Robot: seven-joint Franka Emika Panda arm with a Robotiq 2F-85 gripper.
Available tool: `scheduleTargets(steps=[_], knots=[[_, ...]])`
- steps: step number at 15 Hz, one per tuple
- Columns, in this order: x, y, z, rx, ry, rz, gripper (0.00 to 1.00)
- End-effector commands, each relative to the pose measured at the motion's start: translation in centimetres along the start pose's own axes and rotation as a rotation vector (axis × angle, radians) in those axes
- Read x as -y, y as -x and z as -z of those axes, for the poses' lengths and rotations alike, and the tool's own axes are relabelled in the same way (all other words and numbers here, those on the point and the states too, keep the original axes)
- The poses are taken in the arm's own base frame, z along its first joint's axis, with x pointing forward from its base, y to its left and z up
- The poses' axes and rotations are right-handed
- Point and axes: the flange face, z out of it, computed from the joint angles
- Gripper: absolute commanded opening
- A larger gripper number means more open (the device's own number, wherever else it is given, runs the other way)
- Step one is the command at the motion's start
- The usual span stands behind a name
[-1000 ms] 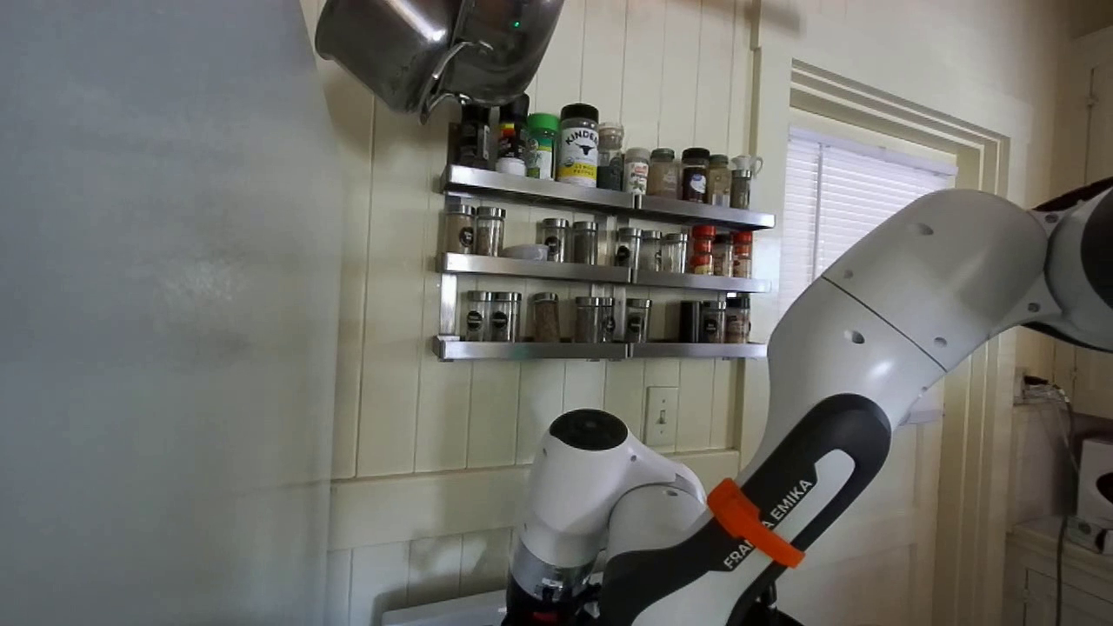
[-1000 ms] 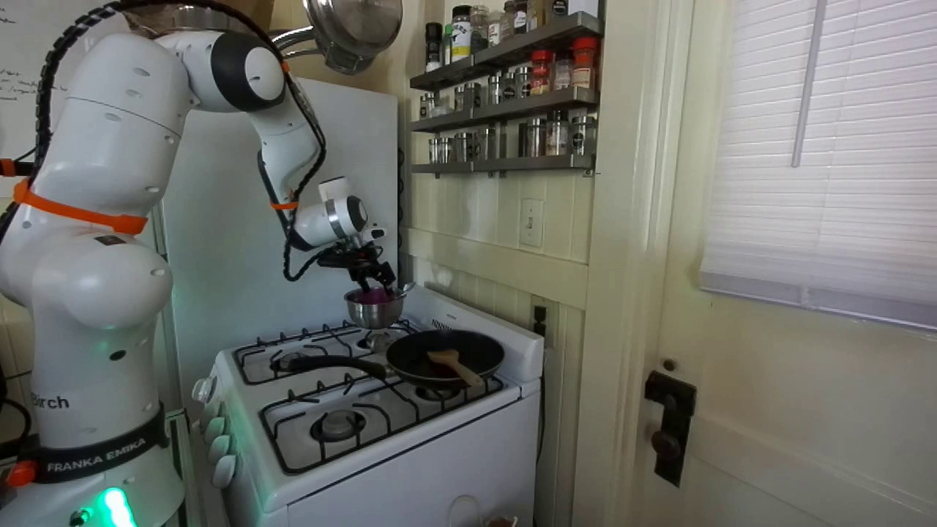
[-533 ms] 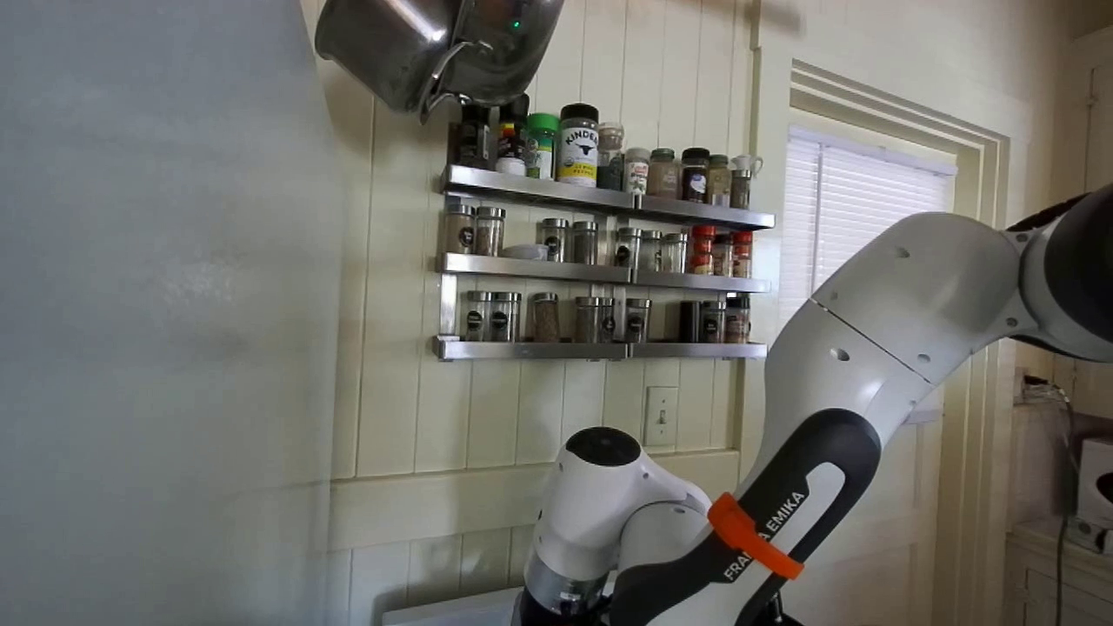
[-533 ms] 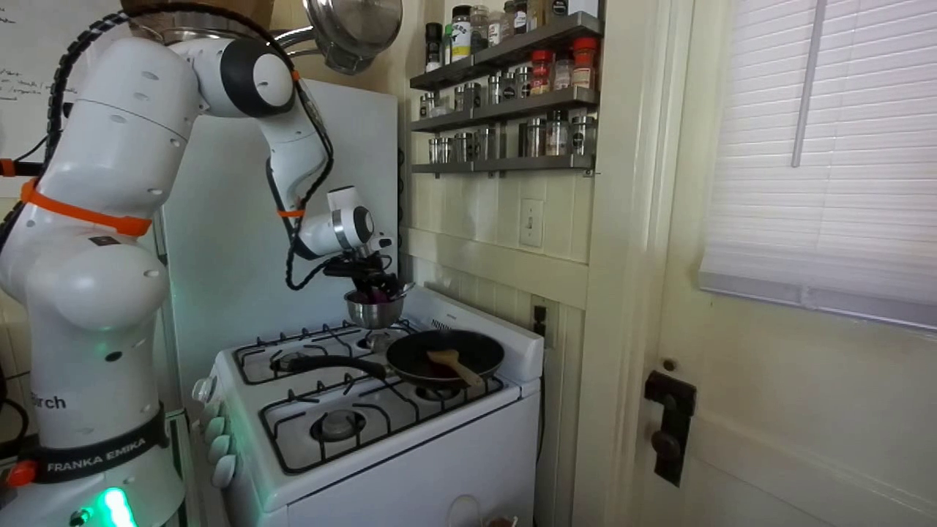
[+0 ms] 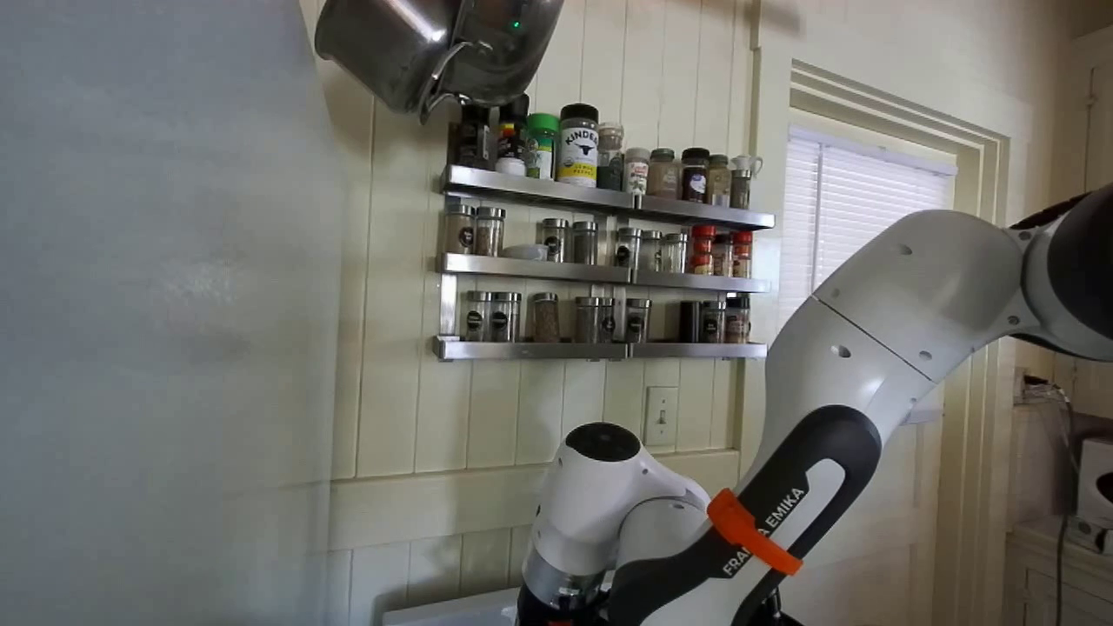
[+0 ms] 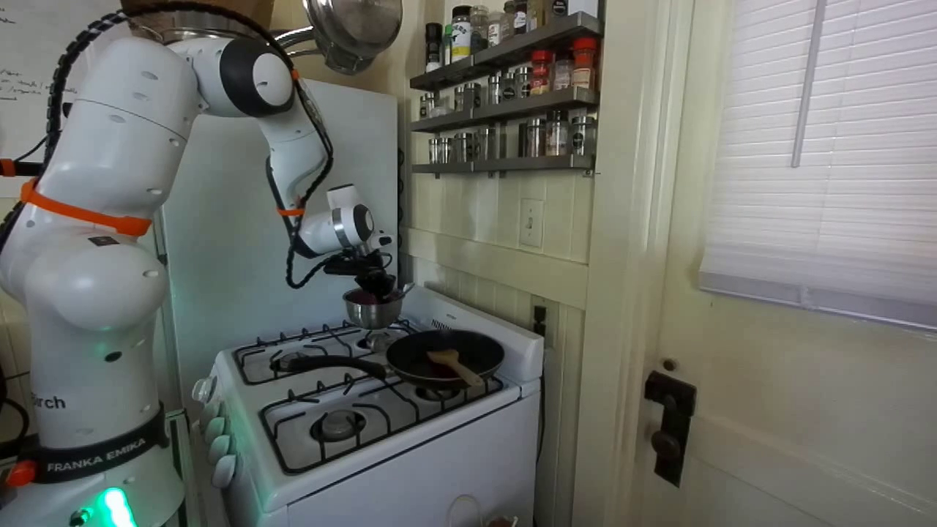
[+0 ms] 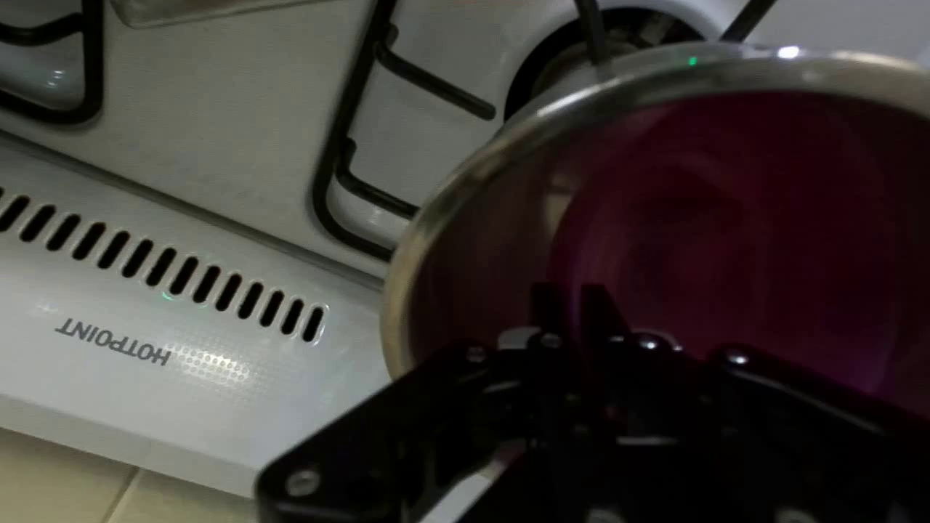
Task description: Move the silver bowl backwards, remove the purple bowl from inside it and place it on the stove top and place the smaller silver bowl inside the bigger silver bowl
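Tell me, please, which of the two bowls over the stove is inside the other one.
The purple bowl. Its colour sets it apart from the silver bowl, whose metal rim curves around it in the wrist view.

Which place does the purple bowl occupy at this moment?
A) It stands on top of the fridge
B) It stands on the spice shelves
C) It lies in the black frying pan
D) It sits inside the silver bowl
D: in the wrist view the purple bowl shows within the shiny rim of the silver bowl.
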Motion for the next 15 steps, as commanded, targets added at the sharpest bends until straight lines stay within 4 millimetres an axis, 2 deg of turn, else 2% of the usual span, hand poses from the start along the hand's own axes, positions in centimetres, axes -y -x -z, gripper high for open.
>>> scheduleTargets(steps=[1, 6, 11, 15], knots=[[0.6, 0.1, 1.4, 0.010, 0.017, -0.002, 0.00], [0.9, 0.1, 3.5, 0.019, 0.059, -0.033, 0.01], [0.3, 0.2, 7.5, 0.045, 0.153, -0.114, 0.01], [-0.1, 1.4, 11.5, 0.073, 0.210, -0.297, 0.01]])
